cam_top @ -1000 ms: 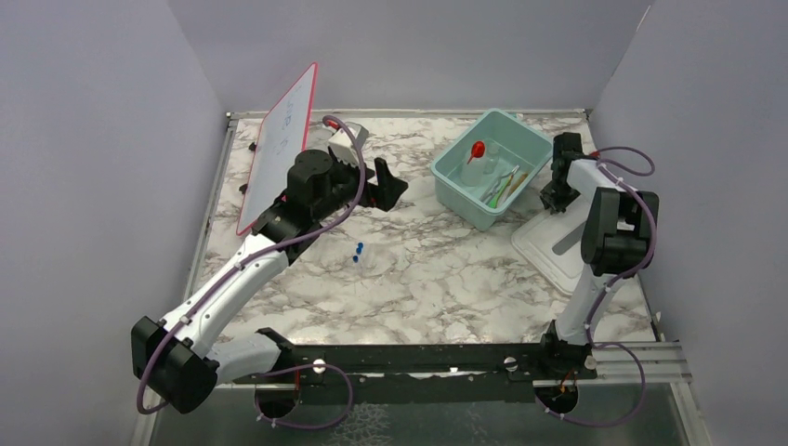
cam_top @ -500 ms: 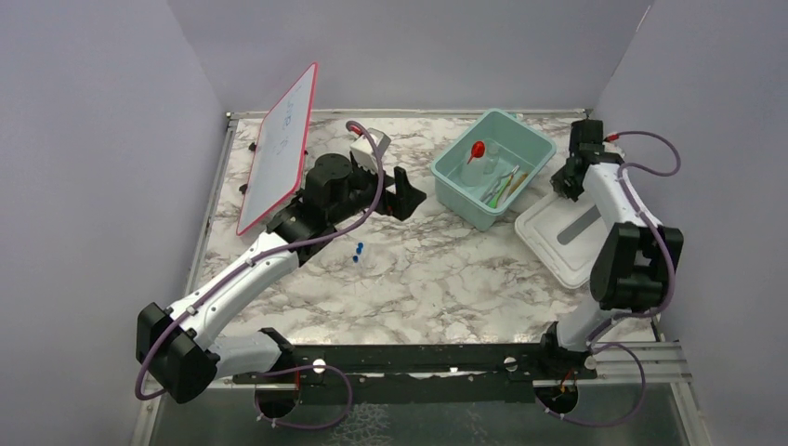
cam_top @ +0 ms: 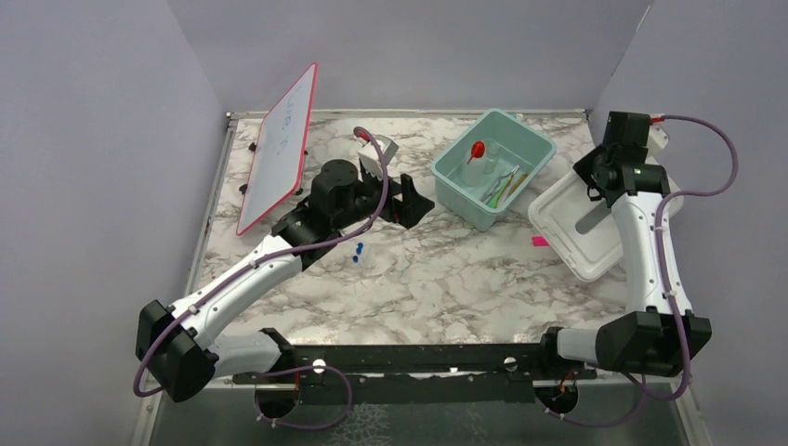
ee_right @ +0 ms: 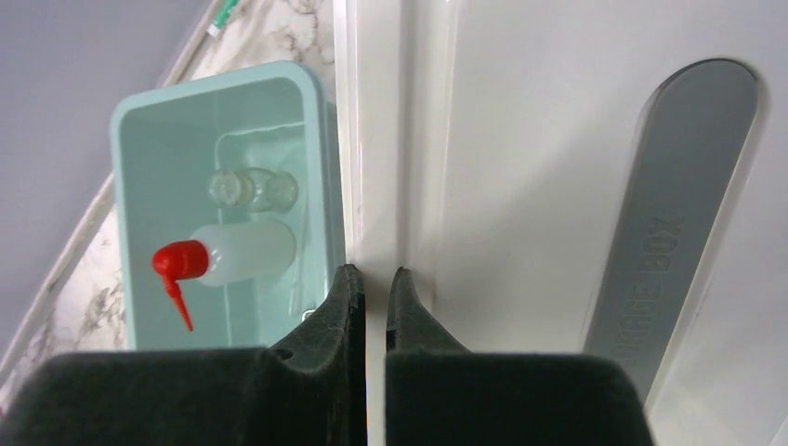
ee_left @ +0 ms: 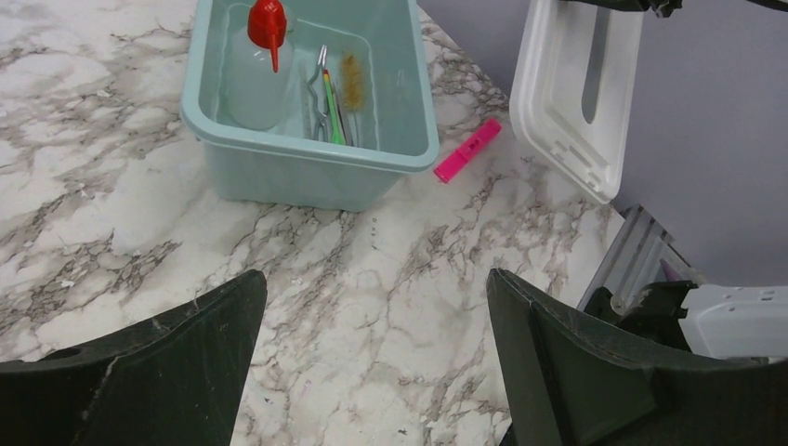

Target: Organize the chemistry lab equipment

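At right edge of bench (cam_top: pixel 465 288), right gripper (ee_right: pixel 374 279) pinches rim of raised white plastic lid (ee_right: pixel 483 139), which wants a firm grip and level carry to pale teal tub (ee_left: pixel 297 172); left gripper (ee_left: pixel 372 307) splayed wide, empty; blue-capped clear tubes (cam_top: pixel 358 252) loose mid-bench.

Illumination: bright, even and diffuse, from overhead, in all three views.
Shadows: soft and faint; a thin one lies under the teal tub (ee_left: pixel 307 172), ahead of the left gripper (ee_left: pixel 372 279) and its spread jaws.
Glare: no hard glare; the white lid (ee_right: pixel 558 139) pinched in the right gripper (ee_right: pixel 374 271) is nearly washed out.
Focus: marble tabletop (cam_top: pixel 418 279) sharp; the jaws close to each wrist camera are dark and soft.
Distortion: mild wide-angle stretch at the frame corners.
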Controlling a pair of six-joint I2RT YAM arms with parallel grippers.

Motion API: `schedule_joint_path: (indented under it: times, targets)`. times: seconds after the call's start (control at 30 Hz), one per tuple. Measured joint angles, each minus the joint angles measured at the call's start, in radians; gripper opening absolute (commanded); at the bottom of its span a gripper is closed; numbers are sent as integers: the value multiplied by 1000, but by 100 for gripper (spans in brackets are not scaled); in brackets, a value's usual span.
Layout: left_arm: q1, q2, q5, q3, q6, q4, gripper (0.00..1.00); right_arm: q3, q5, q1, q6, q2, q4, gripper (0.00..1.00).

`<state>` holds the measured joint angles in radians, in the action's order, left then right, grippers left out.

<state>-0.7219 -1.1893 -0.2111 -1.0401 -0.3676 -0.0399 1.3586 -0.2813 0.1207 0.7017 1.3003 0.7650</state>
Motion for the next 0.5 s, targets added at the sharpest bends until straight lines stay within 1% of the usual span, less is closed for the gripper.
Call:
schedule_joint_path:
  times: [0.3,0.4,0.5]
  targets:
    - [-1,0,-34,8,-34,24,90,93,177,-8,-10,-19,26,1]
    - [-1,-2,-32,8,-37,24,90,135,195,-51,-6,6,31,0]
    - [-2,-11,-11,3,-35,19,90,216,188,-143,1,71,28,1]
